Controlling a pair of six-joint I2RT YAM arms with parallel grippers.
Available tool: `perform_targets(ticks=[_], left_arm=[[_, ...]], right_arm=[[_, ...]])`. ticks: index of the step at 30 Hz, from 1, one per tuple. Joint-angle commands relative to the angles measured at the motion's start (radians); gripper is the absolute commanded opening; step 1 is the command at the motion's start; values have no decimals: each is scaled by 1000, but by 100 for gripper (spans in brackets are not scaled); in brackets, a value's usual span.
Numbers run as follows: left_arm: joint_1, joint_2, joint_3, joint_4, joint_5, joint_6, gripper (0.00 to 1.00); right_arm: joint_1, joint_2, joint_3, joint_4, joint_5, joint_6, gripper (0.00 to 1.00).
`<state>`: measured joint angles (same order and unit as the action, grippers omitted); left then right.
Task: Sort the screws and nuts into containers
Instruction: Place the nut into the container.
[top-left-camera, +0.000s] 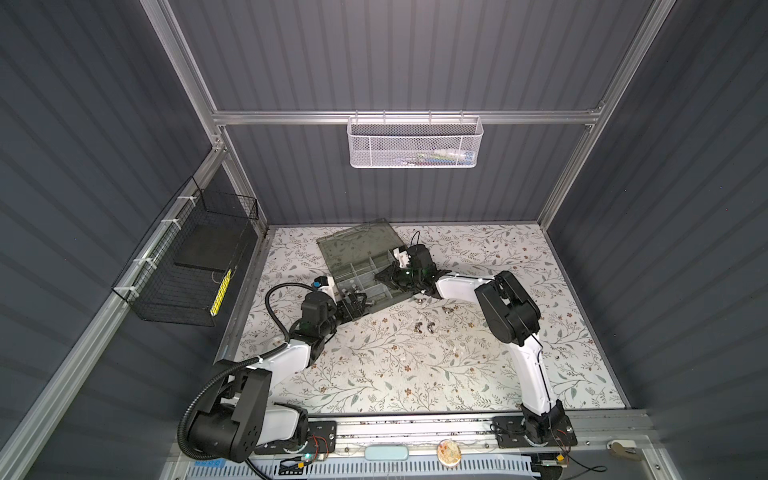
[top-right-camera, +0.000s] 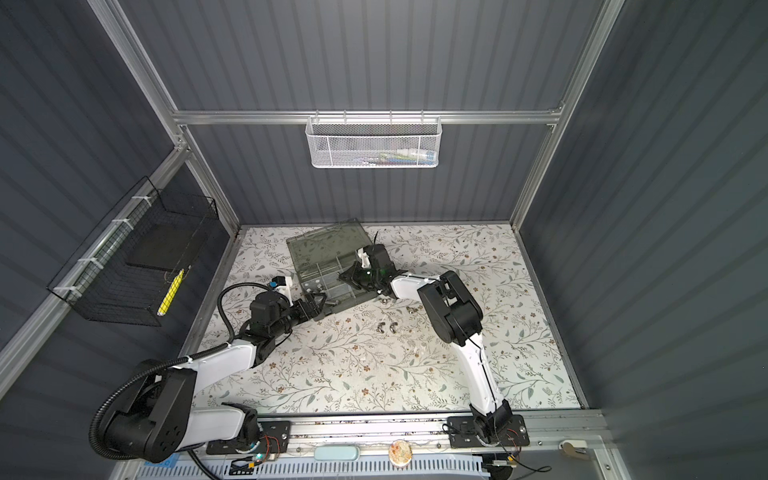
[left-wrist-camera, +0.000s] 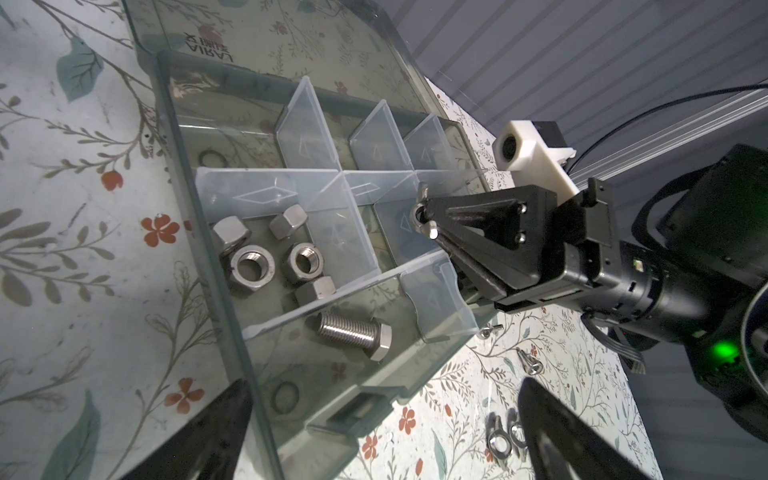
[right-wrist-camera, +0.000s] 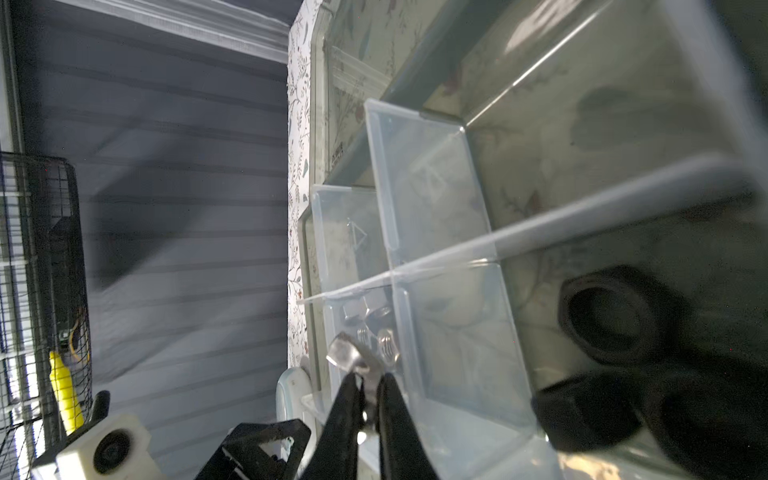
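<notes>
**Item 1. Right gripper** (left-wrist-camera: 423, 216). Jaws pressed almost together, pinching one silver wing nut (right-wrist-camera: 352, 352) at the very tips, with its ears standing out past the fingers. It is held above the pale dividers (left-wrist-camera: 316, 137) of the organizer case (left-wrist-camera: 189, 199), clear of the case floor. It sits near the middle cells. Which cell lies directly beneath cannot be told.

**Item 2. Containers, contents.**
- One cell holds five silver hex nuts (left-wrist-camera: 266, 257).
- The neighbouring cell holds a single silver bolt (left-wrist-camera: 353, 334).
- A further cell, seen blurred in the right wrist view, holds large dark hex nuts (right-wrist-camera: 615, 316).
- The other cells look empty.
- The smoky lid (top-left-camera: 353, 241) lies folded back flat on the far side.

**Item 3. Left gripper** (left-wrist-camera: 384, 386). Fingers spread wide and holding nothing, poised at the near edge of the case by its latch.

**Item 4. Unsorted stock.**
- A pair of loose wing nuts (top-left-camera: 424, 328) lies on the floral table (top-left-camera: 415, 374), well apart from the case.
- A few smaller silver pieces (top-left-camera: 446, 309) lie nearer its front corner.

**Step in hand.** Judged to be delivery of one wing nut to a cell, with a few loose parts yet to be sorted.

**Next move calls for.**
- Centre the tips over an empty cell rather than over a divider's top edge.
- Lower the tips a little, then part the jaws so the nut drops cleanly.
- Risk: an ear may catch on a divider, or the nut may bounce in among the hex nuts.
</notes>
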<state>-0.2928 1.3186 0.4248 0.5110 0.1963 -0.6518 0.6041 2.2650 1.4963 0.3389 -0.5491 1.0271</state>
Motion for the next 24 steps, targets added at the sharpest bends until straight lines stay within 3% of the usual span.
perform_targets(ticks=[1,16,24], left_arm=[[6,5,-3,5,14,4,100],[6,0,0,18,42,20,100],[3,-22,1,20,56,49,100]], right_arm=[[3,11,22,-38,29,-28,16],[3,-32,33,-95,41,-70,32],[3,-152,7,-160,83,-146,55]])
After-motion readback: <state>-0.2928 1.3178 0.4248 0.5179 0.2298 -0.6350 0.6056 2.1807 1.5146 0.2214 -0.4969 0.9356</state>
